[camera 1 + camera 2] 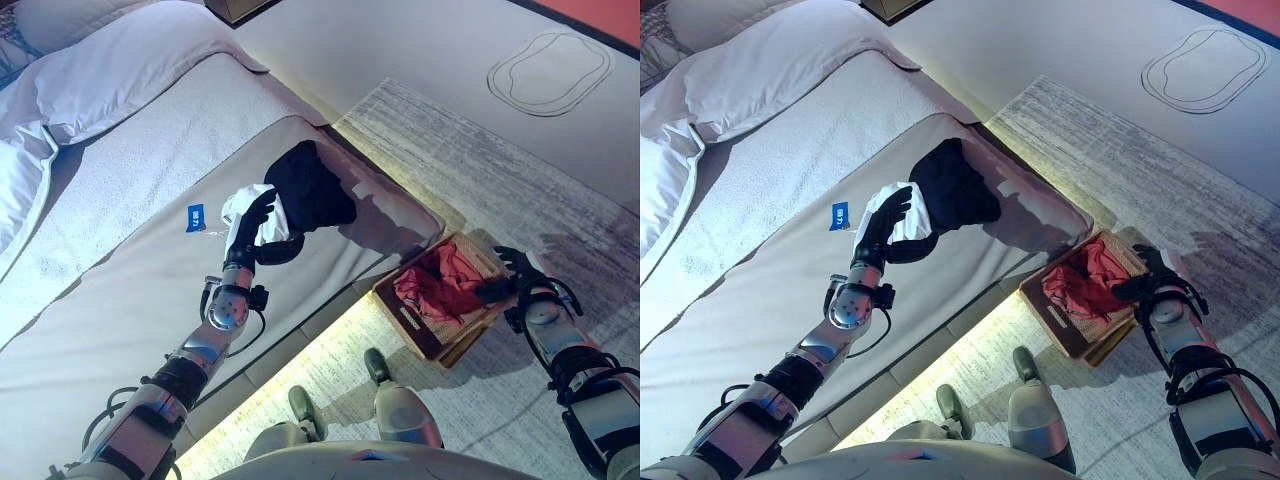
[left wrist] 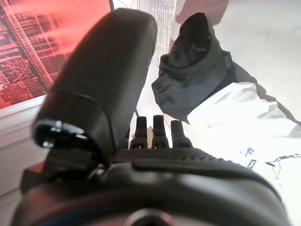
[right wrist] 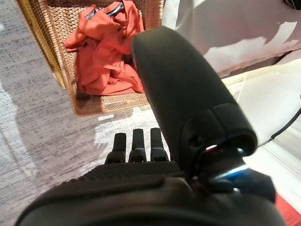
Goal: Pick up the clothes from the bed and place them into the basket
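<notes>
eye views: left hand (image 1: 250, 225) on white garment (image 1: 238, 203) beside dark garment (image 1: 308, 187) near bed (image 1: 120, 290) edge – red garment (image 1: 440, 282) in basket (image 1: 409, 319) | left wrist: fingers straight, open, holding nothing | right wrist: right hand (image 3: 136, 146) fingers straight, over rug by basket | risk: loose grab takes one piece – other slips off the edge

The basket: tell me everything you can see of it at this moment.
The basket is a rectangular, brown woven wicker one with a darker rim. It stands upright on the patterned grey rug, close beside the lit edge of the bed. A crumpled red garment lies inside, covering much of the bottom. The right hand, fingers straight, hovers at its far corner; whether it touches the rim cannot be told.
</notes>
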### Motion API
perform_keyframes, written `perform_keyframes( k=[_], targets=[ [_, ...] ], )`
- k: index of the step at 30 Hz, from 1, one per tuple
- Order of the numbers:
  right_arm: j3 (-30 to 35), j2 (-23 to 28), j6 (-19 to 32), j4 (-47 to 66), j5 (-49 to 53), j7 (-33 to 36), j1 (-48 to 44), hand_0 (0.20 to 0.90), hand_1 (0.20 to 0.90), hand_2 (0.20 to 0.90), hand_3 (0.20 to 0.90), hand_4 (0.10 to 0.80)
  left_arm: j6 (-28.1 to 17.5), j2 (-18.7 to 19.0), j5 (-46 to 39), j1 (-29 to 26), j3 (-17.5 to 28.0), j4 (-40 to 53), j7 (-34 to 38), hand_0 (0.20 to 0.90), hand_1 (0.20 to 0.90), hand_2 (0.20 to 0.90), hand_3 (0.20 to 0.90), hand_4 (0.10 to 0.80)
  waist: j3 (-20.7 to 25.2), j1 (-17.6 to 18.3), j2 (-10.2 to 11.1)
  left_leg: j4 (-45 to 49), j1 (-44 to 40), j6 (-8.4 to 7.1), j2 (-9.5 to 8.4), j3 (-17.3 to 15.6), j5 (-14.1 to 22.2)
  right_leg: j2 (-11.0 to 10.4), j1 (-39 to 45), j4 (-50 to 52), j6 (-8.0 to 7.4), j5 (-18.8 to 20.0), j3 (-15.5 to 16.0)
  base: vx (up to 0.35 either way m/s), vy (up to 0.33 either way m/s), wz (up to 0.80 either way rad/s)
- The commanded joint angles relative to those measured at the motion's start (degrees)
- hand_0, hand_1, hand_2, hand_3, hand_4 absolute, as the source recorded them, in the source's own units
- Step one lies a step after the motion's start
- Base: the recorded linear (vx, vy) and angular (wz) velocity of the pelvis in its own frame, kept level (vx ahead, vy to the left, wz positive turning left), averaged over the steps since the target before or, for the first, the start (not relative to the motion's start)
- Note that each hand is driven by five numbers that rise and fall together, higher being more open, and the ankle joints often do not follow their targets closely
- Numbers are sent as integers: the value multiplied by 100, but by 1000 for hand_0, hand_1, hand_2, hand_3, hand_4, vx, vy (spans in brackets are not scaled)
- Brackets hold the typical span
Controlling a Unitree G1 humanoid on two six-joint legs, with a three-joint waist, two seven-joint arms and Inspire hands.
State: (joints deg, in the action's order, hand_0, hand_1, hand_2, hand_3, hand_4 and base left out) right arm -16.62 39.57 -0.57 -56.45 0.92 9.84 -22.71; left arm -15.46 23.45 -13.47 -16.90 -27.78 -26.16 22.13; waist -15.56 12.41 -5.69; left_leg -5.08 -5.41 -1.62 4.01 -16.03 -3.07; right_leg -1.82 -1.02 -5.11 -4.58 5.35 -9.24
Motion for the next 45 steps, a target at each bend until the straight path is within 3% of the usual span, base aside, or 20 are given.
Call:
perform_keyframes(
  k=[1,5,12,21,33,40,45],
  targets=[
    [43,156,276,-167,-231,436,-305,900,900,900,900,800,-744,114,126,-494,-39,42,171,900,900,900,900,800,337,-227,374,566,-143,-33,-58,151,1078,-190,-267,252,-144,-141,526,37,4,11],
    [19,266,289,129,-360,949,-451,900,900,900,900,800,-742,119,92,-481,-10,30,380,900,900,900,900,800,381,-315,433,576,-173,-25,-70,303,1076,-189,-162,268,-115,-173,589,42,15,6],
    [-395,488,-319,1385,-663,1617,-1453,900,900,900,900,800,-691,126,131,-352,171,-1,539,900,900,900,900,800,414,-629,509,484,-100,-10,-167,764,997,-228,-39,314,-70,-251,773,31,27,14],
    [-1085,501,-249,1659,-480,1534,-2726,900,900,900,900,800,-736,288,221,46,373,215,52,900,900,900,900,800,390,-1172,529,783,248,-43,-269,1194,961,-380,-31,549,50,-461,1192,60,32,31],
    [-1801,638,-389,1201,-538,1532,-4423,900,900,900,900,800,-1205,448,-53,-125,447,447,-68,900,900,900,900,800,-615,-1855,258,2110,1596,-9,-620,1959,1013,-638,-949,2201,443,-1210,2005,-56,46,38],
    [-2138,539,-816,1170,-505,1557,-4961,900,900,900,900,800,-1300,652,0,-120,418,754,-14,900,900,900,900,800,-1304,-2180,258,3099,2573,125,-862,2176,1167,-672,-1798,3424,605,-1585,2134,-62,-52,38],
    [-2190,433,-980,991,-529,1447,-5024,900,900,900,900,800,-1275,752,-14,-35,450,1007,-2,900,900,900,900,800,-1423,-2351,229,3576,3258,214,-963,2182,1235,-738,-2421,3951,619,-1669,2225,-60,-37,22]
  ],
)
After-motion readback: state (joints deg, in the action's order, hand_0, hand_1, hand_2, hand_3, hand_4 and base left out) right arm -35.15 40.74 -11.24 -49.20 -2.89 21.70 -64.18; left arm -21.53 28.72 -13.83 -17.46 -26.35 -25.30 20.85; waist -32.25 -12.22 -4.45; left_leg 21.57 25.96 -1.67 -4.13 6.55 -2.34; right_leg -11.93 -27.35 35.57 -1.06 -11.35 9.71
